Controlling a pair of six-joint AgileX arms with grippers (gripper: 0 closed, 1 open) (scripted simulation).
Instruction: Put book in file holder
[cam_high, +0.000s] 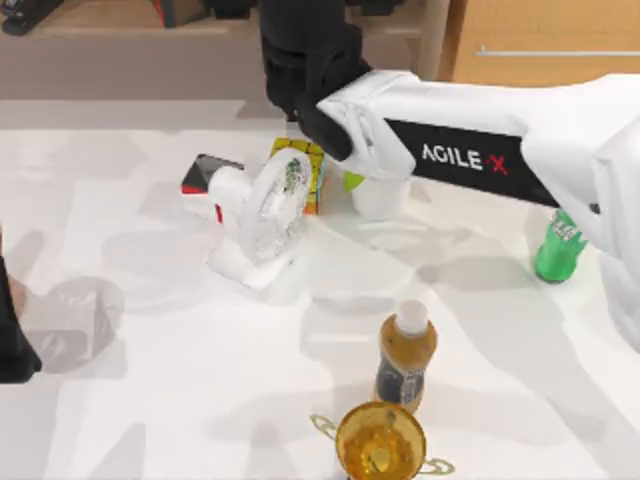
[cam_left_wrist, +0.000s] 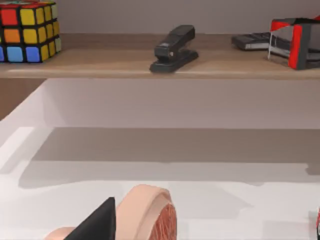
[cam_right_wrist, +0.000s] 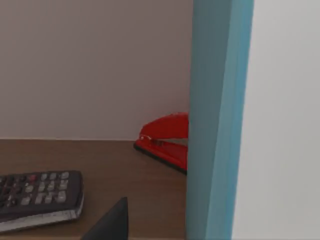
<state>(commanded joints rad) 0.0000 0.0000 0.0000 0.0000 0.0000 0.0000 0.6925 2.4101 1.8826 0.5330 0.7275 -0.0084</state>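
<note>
One book (cam_right_wrist: 215, 120) stands upright, long axis vertical, by my right tool; its grip I cannot tell.

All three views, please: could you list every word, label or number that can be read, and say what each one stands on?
"AGILE X", white letters with a red X, on the black panel of the right arm, top view.
Keys of the calculator on the wooden shelf, right wrist view: markings too blurred to read.
Label on the orange-drink bottle, top view: too small to read.
</note>
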